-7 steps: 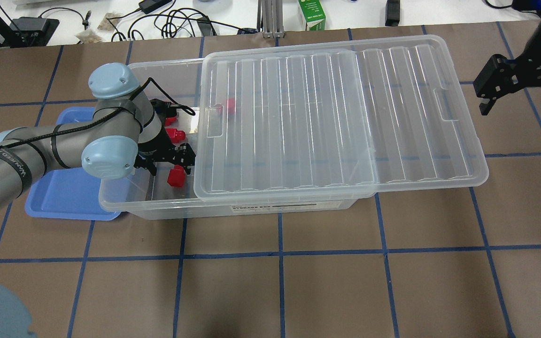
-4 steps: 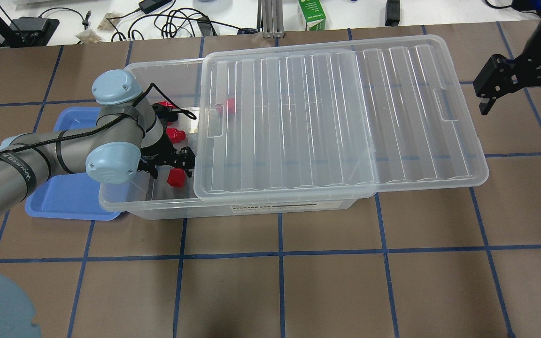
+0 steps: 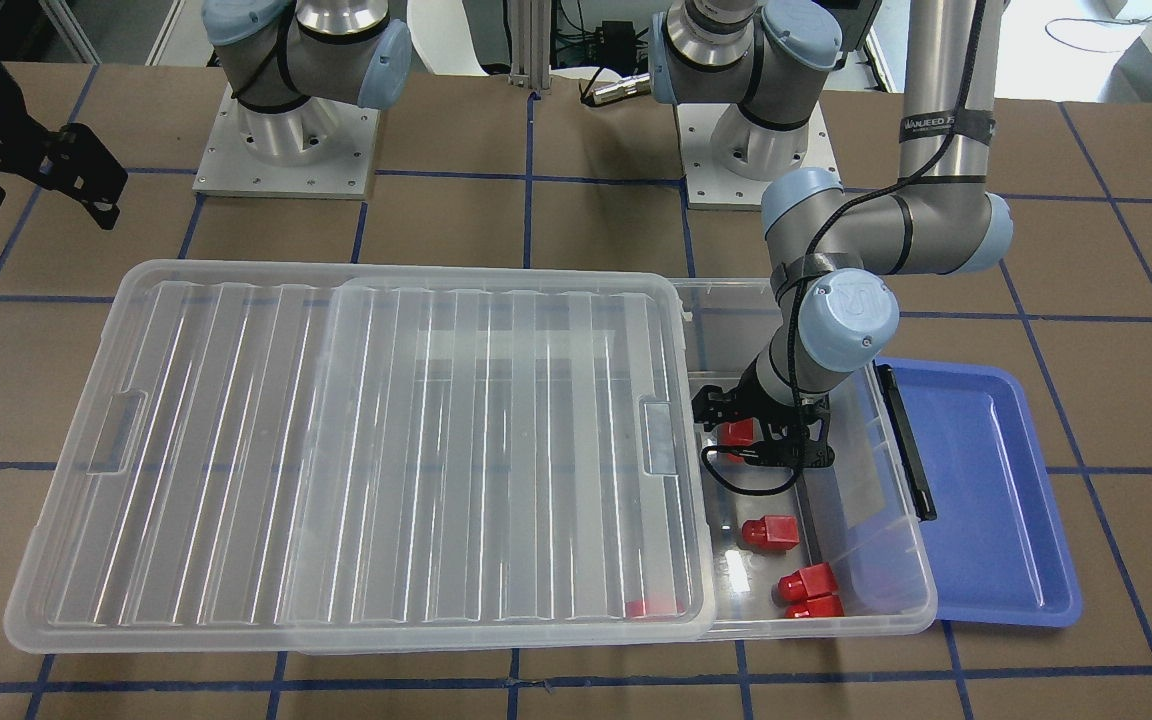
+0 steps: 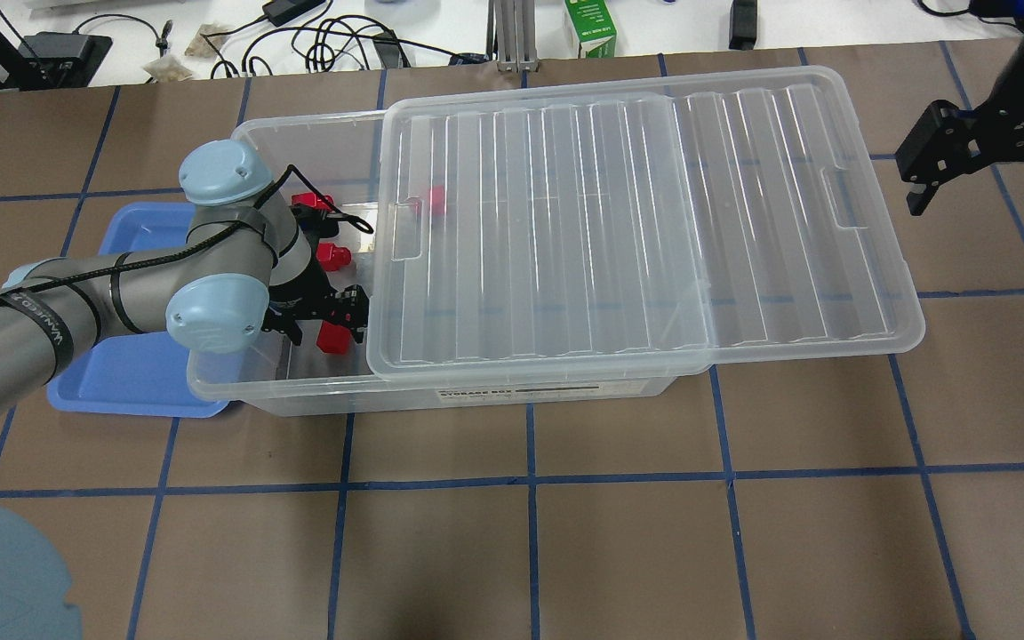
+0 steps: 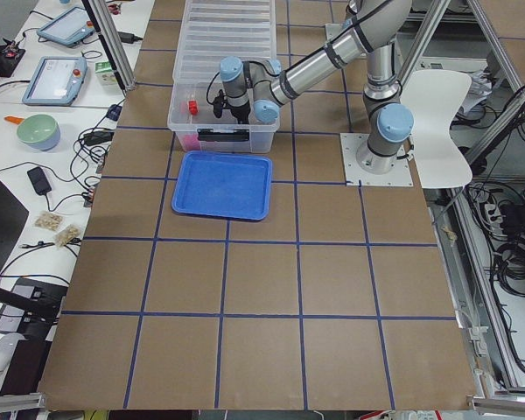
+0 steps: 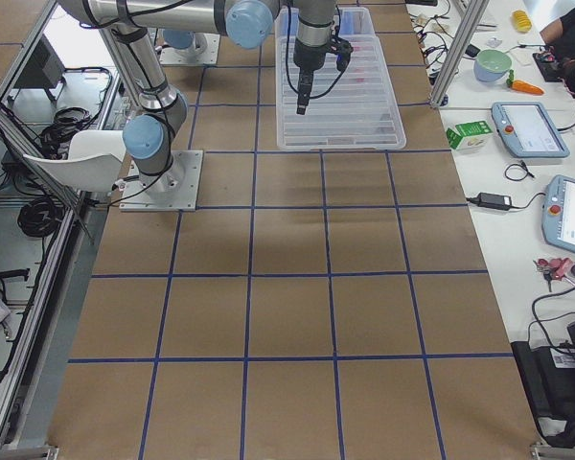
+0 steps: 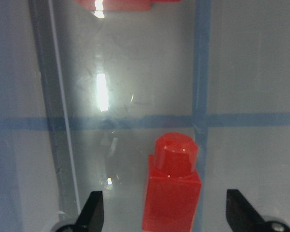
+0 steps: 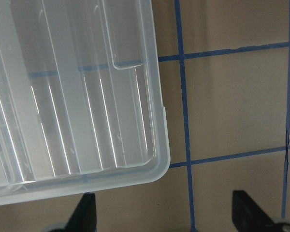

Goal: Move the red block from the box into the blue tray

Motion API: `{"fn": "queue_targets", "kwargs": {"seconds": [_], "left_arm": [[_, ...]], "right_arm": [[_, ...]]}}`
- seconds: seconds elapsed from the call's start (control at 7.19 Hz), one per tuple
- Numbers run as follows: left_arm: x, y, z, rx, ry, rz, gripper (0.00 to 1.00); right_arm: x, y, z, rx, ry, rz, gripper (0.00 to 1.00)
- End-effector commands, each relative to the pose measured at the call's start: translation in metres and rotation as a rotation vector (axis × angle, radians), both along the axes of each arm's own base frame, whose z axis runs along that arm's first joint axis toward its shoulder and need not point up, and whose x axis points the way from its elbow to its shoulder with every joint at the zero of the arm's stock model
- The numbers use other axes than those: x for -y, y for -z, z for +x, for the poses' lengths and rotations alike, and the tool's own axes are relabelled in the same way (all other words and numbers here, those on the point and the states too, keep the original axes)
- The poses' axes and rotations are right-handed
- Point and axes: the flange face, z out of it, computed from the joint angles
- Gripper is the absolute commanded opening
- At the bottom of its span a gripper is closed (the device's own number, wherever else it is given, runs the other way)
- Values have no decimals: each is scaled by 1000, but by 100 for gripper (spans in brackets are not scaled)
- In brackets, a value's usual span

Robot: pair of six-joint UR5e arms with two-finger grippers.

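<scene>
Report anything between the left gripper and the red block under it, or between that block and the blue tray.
Nothing visible separates the left gripper from the red block; the open jaws flank it. Toward the blue tray stands the box end wall with its black latch bar, so the block likely needs lifting over.

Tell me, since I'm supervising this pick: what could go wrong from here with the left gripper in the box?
The left gripper, jaws open either side of a red block, sits close to the lid edge; one jaw could catch it. The box wall stands between block and blue tray; a low carry might strike it.
</scene>
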Motion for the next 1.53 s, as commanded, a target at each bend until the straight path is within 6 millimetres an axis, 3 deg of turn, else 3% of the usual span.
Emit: {"fn": "queue_targets", "kwargs": {"seconds": [0.0, 0.14, 0.56, 1.11, 1.25, 1.39], "left_arm": [[2, -2, -1, 2, -3, -16, 5], [2, -4, -1, 2, -3, -18, 0], [4, -45, -3, 3, -2, -47, 0], [11, -178, -1, 18, -18, -31, 0], [13, -202, 4, 26, -9, -15, 0], [16, -218, 32, 45, -9, -3, 0]], "right_arm": [[0, 0, 0, 2, 0, -1, 100], [0, 2, 1, 6, 2, 2, 100], [0, 2, 1, 10, 48, -3, 100], [3, 8, -1, -2, 46, 13, 100], [5, 10, -4, 0, 34, 17, 100], [10, 18, -5, 8, 31, 29, 100]]}}
